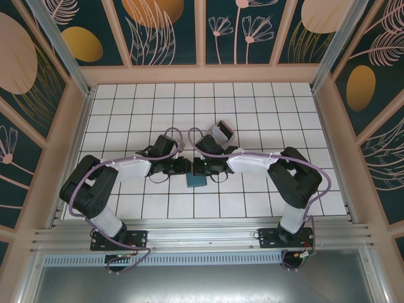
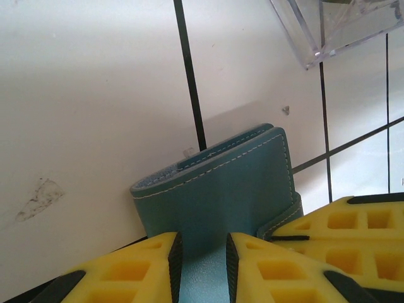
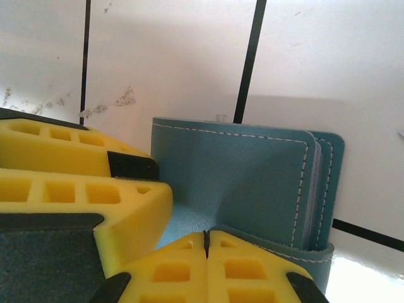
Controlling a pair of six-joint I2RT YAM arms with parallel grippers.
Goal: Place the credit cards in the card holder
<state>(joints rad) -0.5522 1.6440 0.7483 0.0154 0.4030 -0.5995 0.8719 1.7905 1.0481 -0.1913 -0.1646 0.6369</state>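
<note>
The teal card holder (image 1: 196, 181) lies on the white tiles between both arms. In the left wrist view the card holder (image 2: 221, 189) runs up between my left gripper's (image 2: 202, 265) pads, which are part open. My left gripper (image 1: 182, 167) and right gripper (image 1: 203, 168) meet just above it. My right gripper (image 3: 206, 238) is shut, pads touching, with its tips at the edge of a loose flap of the card holder (image 3: 246, 177); I cannot tell whether the flap is pinched. The left fingers (image 3: 69, 167) sit beside it. The credit cards are out of view.
A clear plastic box (image 1: 221, 133) stands just behind the grippers, and its corner (image 2: 328, 31) is at the top right of the left wrist view. White tiled floor (image 1: 126, 113) surrounds the work spot, enclosed by patterned walls.
</note>
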